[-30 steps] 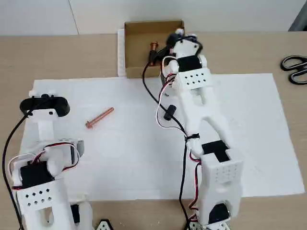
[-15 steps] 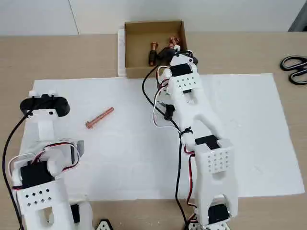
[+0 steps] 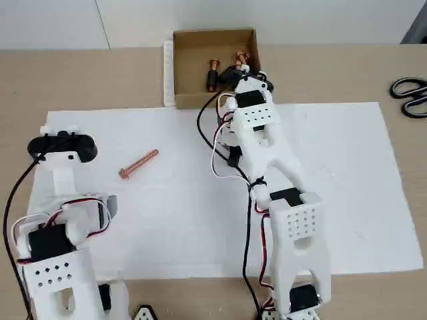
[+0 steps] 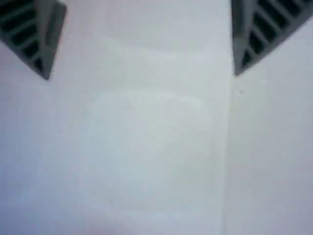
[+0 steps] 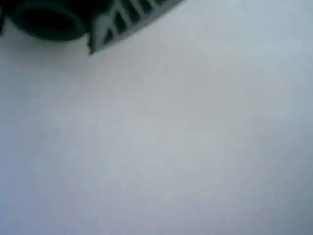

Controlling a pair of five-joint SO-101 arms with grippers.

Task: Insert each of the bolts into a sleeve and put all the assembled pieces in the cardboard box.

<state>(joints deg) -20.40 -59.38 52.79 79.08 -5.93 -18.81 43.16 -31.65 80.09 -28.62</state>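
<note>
One of two loose pieces, a slim copper-coloured metal bolt (image 3: pixel 139 164), lay on the left half of the white paper sheet (image 3: pixel 347 173), closer to its far edge than to its near edge. Its long axis ran on a diagonal, with the head toward the near left corner of the sheet and the tip toward the brown cardboard box (image 3: pixel 213 33). The left claw (image 4: pixel 142 73) hung released, jaws wide apart, over bare paper by the left edge. The bolt lay to its right, so the left arm was clearly the nearer one. The right claw (image 3: pixel 244 72) stood over the sheet in front of the box, at the loose black sleeve, and its state could not be told. Two copper bolts in dark sleeves (image 3: pixel 213 73) lay inside the box. The sheet covered a light wooden table (image 3: pixel 80 73), and black scissors (image 3: pixel 410 93) lay at its right edge.
</note>
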